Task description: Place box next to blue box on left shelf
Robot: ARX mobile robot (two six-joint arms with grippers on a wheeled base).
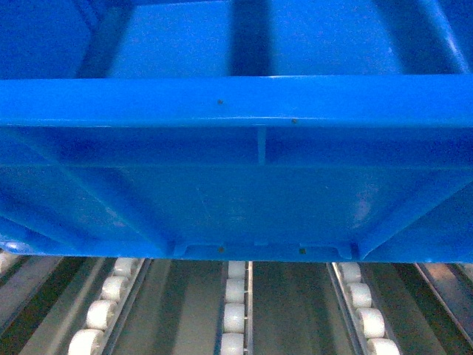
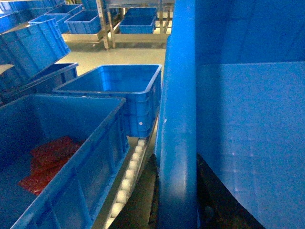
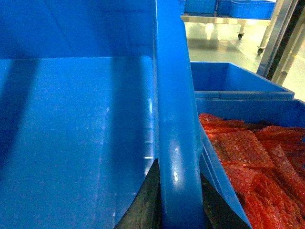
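Observation:
The box (image 1: 236,185), a large bright-blue crate, fills the head view, with its near wall and thick rim close to the camera. My left gripper (image 2: 177,191) is shut on its left rim (image 2: 177,119), one black finger on each side. On the opposite rim (image 3: 174,119), my right gripper (image 3: 180,195) is shut the same way. White rollers of the left shelf (image 1: 234,318) show just under the box; whether it touches them I cannot tell. A blue box (image 2: 57,157) holding red packets stands left of it, across one roller rail (image 2: 126,183).
Behind that blue box stands an empty blue crate (image 2: 119,90). On the right side another blue crate full of red bags (image 3: 248,157) sits close against the held rim, with an empty one (image 3: 233,78) behind it. Stacked crates (image 2: 28,47) and racks line the far floor.

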